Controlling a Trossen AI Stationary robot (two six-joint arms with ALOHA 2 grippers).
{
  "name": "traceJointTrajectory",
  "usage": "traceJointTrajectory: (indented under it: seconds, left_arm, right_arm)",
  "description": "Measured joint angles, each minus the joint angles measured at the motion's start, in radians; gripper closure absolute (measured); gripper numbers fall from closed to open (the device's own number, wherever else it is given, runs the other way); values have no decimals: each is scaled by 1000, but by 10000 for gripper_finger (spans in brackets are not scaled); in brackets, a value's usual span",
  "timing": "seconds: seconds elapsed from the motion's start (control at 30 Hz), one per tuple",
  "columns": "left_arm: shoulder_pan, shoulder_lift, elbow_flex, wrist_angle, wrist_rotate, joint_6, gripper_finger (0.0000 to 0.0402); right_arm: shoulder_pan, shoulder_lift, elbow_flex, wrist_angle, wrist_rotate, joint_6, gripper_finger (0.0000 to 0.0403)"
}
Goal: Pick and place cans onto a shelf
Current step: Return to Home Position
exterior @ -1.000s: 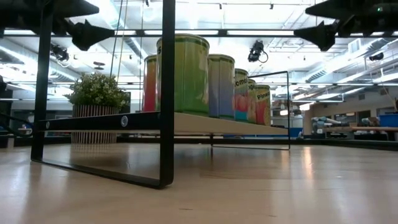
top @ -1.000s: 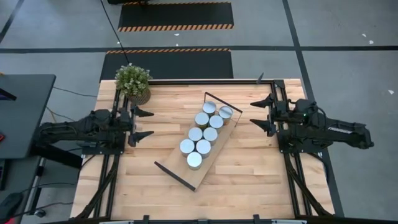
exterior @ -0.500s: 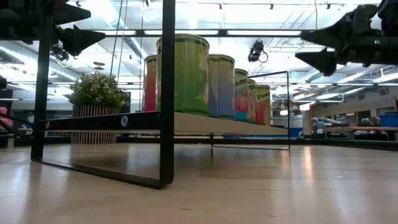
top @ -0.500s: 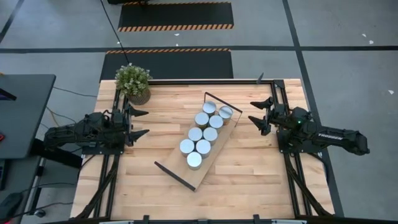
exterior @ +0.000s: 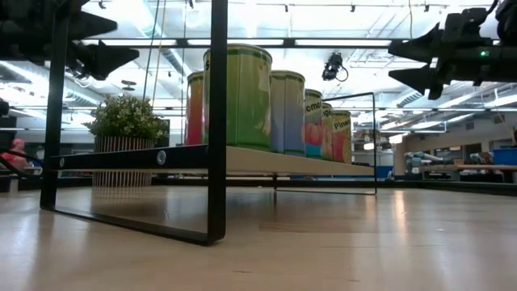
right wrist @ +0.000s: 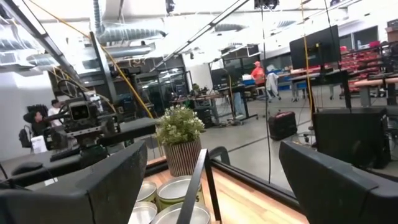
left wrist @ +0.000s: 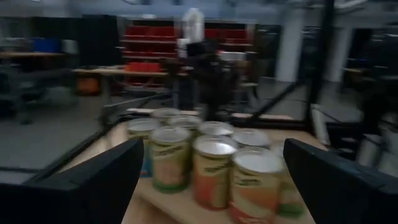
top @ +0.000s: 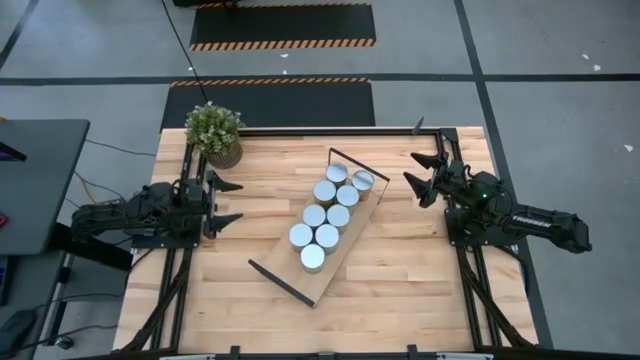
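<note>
Pincers hung spread and empty, left pincer (top: 232, 200) and right pincer (top: 412, 170) at opposite edges of the plank table (top: 250, 320), clear of nine silver-topped round tins (top: 328, 218) on the light-wood wire-framed shelf (top: 300, 280), where only a stray swing might have toppled them.

Right gripper (top: 410, 168) has shifted slightly toward the bench's far edge since a second ago. It has also swung, so its tips now angle toward the far side instead of pointing straight across. In the low view it has dropped a little. Left gripper (top: 238, 200) has eased back slightly and sits lower too. A person in red (exterior: 14, 153) has come into the low view's left margin.
</note>
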Motion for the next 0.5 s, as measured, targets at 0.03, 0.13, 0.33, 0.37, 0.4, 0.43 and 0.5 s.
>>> traceJointTrajectory:
  seconds: [0.03, 0.13, 0.33, 0.37, 0.4, 0.43, 0.5]
  left_arm:
    - [0, 0, 0, -1, 31, 0, 10]
    - [0, 0, 0, -1, 116, 20, 10]
    - [0, 2, 0, -9, 112, -39, 10]
    - [0, 2, 0, -7, 112, -53, 10]
    - [0, 2, 0, -7, 112, -64, 10]
    - [0, 2, 0, -7, 111, -65, 10]
    - [0, 2, 0, -7, 112, -65, 10]
  right_arm:
    - [0, 0, 0, 0, -1, 0, 30]
    - [0, 0, 0, 0, 0, 0, 30]
    - [0, 0, 0, 0, -1, 0, 30]
    - [0, 0, 0, 0, -1, -1, 30]
    - [0, 0, 0, 0, -1, -1, 30]
    - [0, 0, 0, 0, -1, -1, 30]
    - [0, 0, 0, 0, -1, -2, 30]
